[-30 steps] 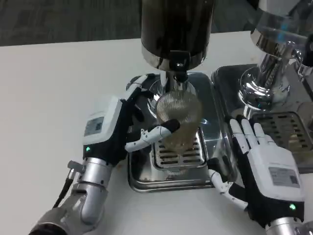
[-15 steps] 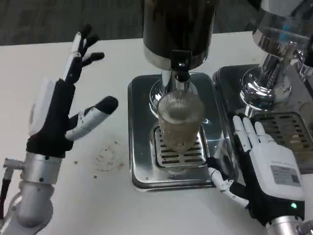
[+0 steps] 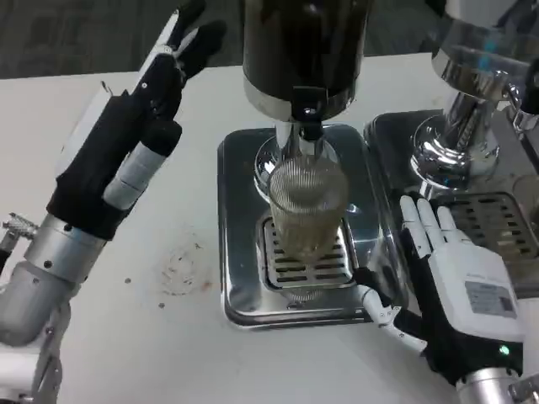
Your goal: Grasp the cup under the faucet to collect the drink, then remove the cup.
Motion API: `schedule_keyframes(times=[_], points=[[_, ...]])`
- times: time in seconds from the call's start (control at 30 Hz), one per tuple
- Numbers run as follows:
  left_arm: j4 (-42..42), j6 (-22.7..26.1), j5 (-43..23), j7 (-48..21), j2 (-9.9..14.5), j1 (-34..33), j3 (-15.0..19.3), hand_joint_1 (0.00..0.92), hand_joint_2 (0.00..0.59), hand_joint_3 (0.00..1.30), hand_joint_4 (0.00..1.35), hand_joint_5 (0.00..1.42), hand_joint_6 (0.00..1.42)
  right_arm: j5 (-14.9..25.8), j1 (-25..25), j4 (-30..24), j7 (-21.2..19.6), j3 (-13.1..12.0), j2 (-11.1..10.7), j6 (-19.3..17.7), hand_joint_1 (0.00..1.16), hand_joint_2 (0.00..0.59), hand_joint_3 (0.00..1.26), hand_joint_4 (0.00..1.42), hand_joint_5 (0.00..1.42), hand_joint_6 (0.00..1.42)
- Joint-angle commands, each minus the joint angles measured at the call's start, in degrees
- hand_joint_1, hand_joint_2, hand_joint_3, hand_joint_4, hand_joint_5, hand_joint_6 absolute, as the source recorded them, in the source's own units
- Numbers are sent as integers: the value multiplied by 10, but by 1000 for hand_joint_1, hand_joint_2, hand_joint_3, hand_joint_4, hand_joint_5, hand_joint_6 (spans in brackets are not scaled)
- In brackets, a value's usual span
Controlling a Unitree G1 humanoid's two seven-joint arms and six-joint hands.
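Rising further from cup (image 3: 307, 210), left hand (image 3: 126, 139) empty.

No text legible — labels too blurred.

- Just one camera, up on the robot's head, looked steeply down at the white table (image 3: 210, 101).
- Sat pretty close, drink machine (image 3: 305, 50) dead ahead.
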Motion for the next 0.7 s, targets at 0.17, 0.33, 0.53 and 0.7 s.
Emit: schedule_keyframes(times=[0.17,0.33,0.53,0.7], points=[[2,28,14,-87,-38,-48,24,0,117,131,0,165,128,-2,2,3,-17,-2,6,-2,291,399,0,0,0,129],[36,28,30,-111,-56,-75,34,0,118,136,2,169,134,-5,6,2,-24,-2,9,2,291,399,0,0,0,130],[82,22,50,-121,-89,-109,39,0,120,160,13,175,139,-10,11,1,-34,-1,11,3,291,399,0,0,0,130],[89,25,59,-137,-110,-113,33,0,122,174,35,195,157,-13,13,0,-35,0,16,5,291,399,0,0,0,130]])
